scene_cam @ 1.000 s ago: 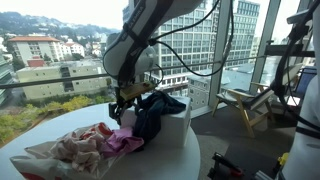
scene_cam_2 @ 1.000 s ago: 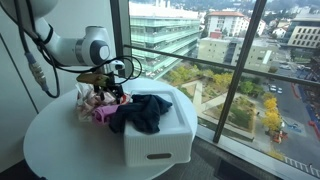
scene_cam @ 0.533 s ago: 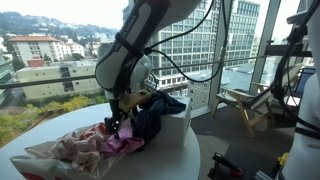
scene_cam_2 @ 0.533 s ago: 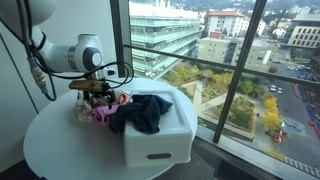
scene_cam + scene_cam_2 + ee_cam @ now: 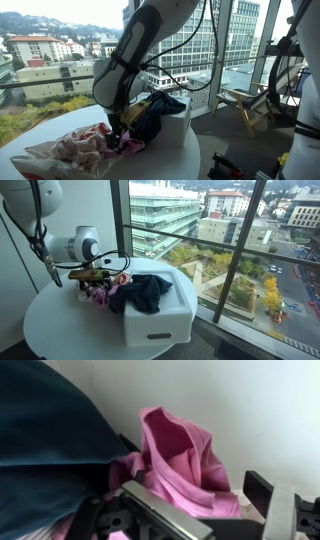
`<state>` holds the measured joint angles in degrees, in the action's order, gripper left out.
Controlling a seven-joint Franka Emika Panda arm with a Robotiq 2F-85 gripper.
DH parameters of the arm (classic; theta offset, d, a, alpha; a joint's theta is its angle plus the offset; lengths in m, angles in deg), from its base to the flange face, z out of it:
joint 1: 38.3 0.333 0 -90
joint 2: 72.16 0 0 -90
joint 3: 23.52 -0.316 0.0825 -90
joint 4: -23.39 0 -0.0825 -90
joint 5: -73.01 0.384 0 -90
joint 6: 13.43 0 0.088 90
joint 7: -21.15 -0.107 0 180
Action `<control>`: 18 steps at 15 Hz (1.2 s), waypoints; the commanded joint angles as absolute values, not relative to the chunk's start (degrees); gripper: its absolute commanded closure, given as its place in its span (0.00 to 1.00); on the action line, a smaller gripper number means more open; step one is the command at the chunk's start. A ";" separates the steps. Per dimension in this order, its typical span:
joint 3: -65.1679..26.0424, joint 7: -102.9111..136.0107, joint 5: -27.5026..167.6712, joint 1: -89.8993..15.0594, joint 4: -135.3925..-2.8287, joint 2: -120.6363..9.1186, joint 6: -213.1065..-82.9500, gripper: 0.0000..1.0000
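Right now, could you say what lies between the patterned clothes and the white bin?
The pink cloth, with the open gripper just above it, in an exterior view.

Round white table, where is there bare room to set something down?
Bare: the wide stretch of the round white table between its near rim, the white plastic bin and the pink clothes pile. Crowded: around the pile, where the open gripper hangs beside the dark blue garment.

There is one round white table (image 5: 55,330), one white basket (image 5: 165,318) at lower middle, one dark blue garment (image 5: 140,292) at the centre, one pink cloth (image 5: 180,450), one heap of pale patterned clothes (image 5: 65,150) at lower left, one robot arm (image 5: 135,50) and one wooden chair (image 5: 245,105) at right.
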<state>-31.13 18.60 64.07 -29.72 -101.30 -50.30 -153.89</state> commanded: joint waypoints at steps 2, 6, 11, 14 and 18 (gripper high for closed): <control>-28.34 18.93 56.76 -26.86 -98.38 -46.84 -157.63 0.00; -26.67 18.87 52.76 -25.87 -97.62 -45.61 -158.96 0.27; -25.25 17.93 51.41 -25.72 -97.34 -45.27 -158.41 0.65; -24.95 17.64 51.99 -25.71 -97.07 -46.19 -156.49 0.89; -25.09 17.07 52.55 -25.79 -96.05 -49.47 -154.01 1.00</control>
<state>-25.67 18.12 52.77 -26.56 -96.98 -46.25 -156.61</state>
